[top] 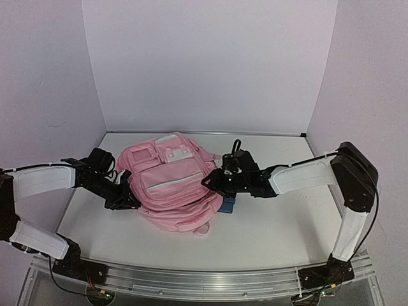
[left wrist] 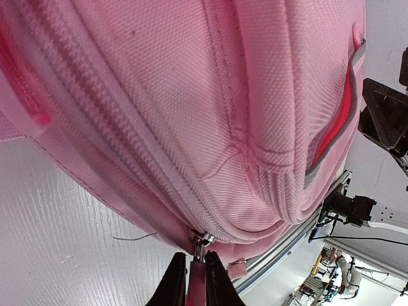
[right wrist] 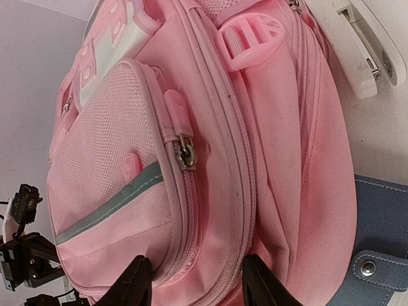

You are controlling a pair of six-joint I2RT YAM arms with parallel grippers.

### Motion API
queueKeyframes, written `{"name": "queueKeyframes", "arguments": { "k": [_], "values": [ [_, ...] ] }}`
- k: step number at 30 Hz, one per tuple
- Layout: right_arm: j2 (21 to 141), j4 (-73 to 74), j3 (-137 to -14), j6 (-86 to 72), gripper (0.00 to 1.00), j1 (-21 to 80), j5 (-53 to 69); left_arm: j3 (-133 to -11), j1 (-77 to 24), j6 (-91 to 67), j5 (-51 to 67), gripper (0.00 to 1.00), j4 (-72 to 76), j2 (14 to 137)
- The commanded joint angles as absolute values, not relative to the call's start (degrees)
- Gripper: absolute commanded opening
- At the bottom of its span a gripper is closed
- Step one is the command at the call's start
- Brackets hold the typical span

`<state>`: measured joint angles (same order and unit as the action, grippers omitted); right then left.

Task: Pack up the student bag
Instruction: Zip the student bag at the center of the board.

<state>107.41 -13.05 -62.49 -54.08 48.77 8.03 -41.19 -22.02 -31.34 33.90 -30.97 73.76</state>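
Pink, soft and made of woven fabric, the student bag (top: 169, 185) lies flat in the middle of the white table (top: 287, 229), between the two arms. The left gripper (left wrist: 196, 284) is clenched on the small metal zip pull (left wrist: 199, 245) at the bag's edge, and the zip there looks closed. The right gripper (right wrist: 194, 280) has its jaws apart astride the bag's side, not pinching it. A blue fabric pouch with a snap stud (right wrist: 382, 229) lies outside, partly under the bag. Packing seems hardly begun: opening and filling remain.

The student bag (top: 169, 185) is pink throughout, in a fine woven texture, with a pale grey-green stripe, a whitish top panel and red lining. The fabric piece (right wrist: 382, 236) is denim-blue with a silver snap. The tabletop (top: 280, 233) is white.
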Motion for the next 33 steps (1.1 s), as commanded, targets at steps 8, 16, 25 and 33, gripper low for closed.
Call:
{"name": "queueKeyframes", "arguments": {
  "k": [8,16,25,33],
  "values": [
    [108.0,-14.2,-63.8,-54.9,0.43,48.6,6.9,-42.5,-21.9,-30.6,33.2,0.17,-35.5,71.3],
    [106.7,-14.2,-62.1,-55.8,0.41,48.6,6.4,-42.9,-21.9,-30.1,34.0,0.00,-35.8,70.7],
    [105.4,-14.2,-59.7,-57.2,0.41,48.6,5.4,-43.3,-21.9,-29.7,35.0,0.00,-35.7,67.7],
    [104.0,-14.2,-58.6,-57.9,0.37,48.6,4.1,-43.2,-21.9,-30.1,34.6,0.00,-35.6,67.5]
  ]
}}
